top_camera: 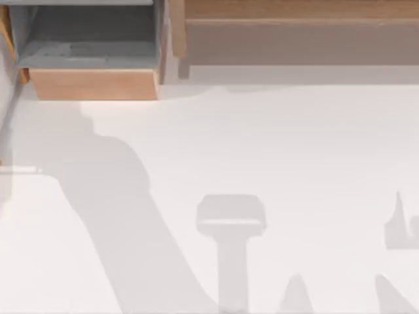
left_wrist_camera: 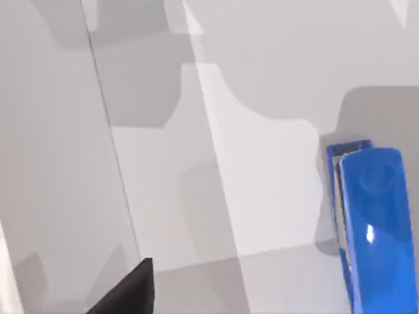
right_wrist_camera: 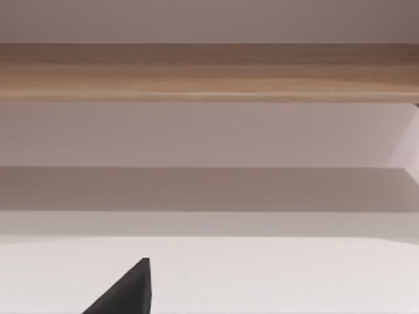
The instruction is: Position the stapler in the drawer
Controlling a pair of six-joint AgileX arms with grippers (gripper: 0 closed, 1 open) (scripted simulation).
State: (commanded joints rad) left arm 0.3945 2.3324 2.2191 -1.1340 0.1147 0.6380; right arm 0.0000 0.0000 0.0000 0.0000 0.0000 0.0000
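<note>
Blue plastic, the stapler (left_wrist_camera: 373,229) is lying flat on a pale surface in the left wrist view, one rounded end toward grey walls. Whether either gripper is open cannot be told. At the table's (top_camera: 275,163) far-left corner, the drawer (top_camera: 91,59) is standing pulled open.

Pulled open at the far left corner of the table (top_camera: 262,163): the drawer (top_camera: 95,84), front panel toward the near edge, inner floor behind it. Along the far edge to the right of the drawer, running to the far right corner: a long shelf unit (top_camera: 301,33), just beside the drawer's right wall. In the left wrist view, lying on a flat surface: the stapler (left_wrist_camera: 376,222), with a finger (left_wrist_camera: 134,291) of the left gripper well apart from it. In the right wrist view, facing the shelf unit (right_wrist_camera: 209,72) across bare table: a finger (right_wrist_camera: 131,291) of the right gripper.
</note>
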